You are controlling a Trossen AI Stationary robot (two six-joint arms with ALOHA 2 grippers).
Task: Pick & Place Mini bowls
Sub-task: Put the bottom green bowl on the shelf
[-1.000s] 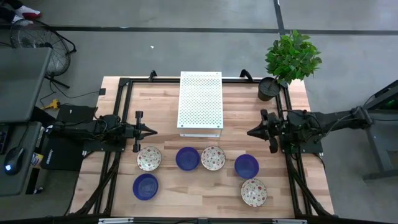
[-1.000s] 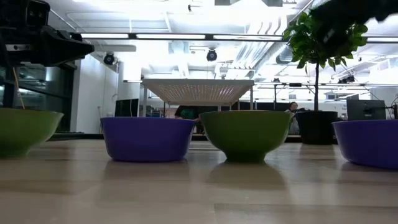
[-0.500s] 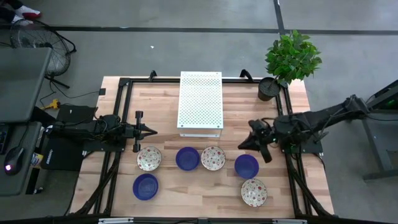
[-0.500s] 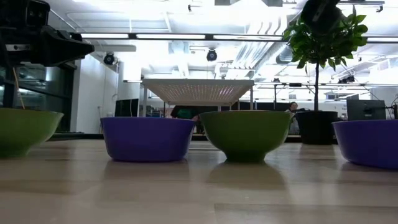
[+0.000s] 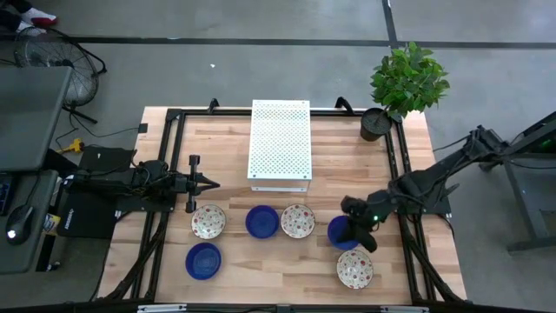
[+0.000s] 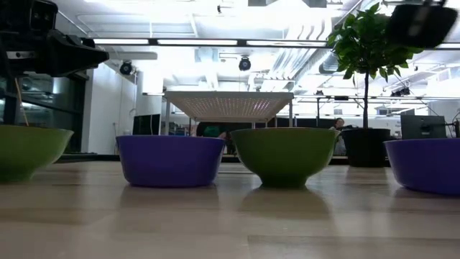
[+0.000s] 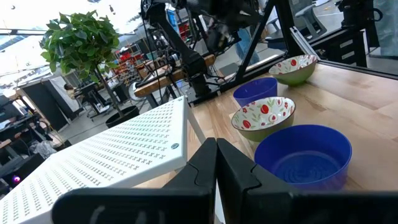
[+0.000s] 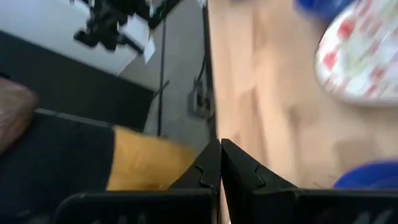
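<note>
Six mini bowls [image 5: 261, 221] are found toward the bench's [image 5: 174, 269] front edge, four in a row, two nearer the edge. The right gripper [image 5: 351, 236], jaws pressed together, is positioned over a blue bowl [image 5: 339, 229] near the right edge. The left gripper [image 5: 212, 183], jaws likewise pressed together and empty, is held near the left edge.

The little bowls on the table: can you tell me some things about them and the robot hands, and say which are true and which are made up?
1. There are six mini bowls on the table. True.
2. The right hand is over a blue bowl. True.
3. The left hand is holding a bowl. False: it is shut on nothing, beside the white perforated stand.
4. All the bowls are blue. False: three are blue, three are white with a speckled pattern, like the one at the front.
5. A bowl sits on the white stand. False: nothing lies on it.
</note>
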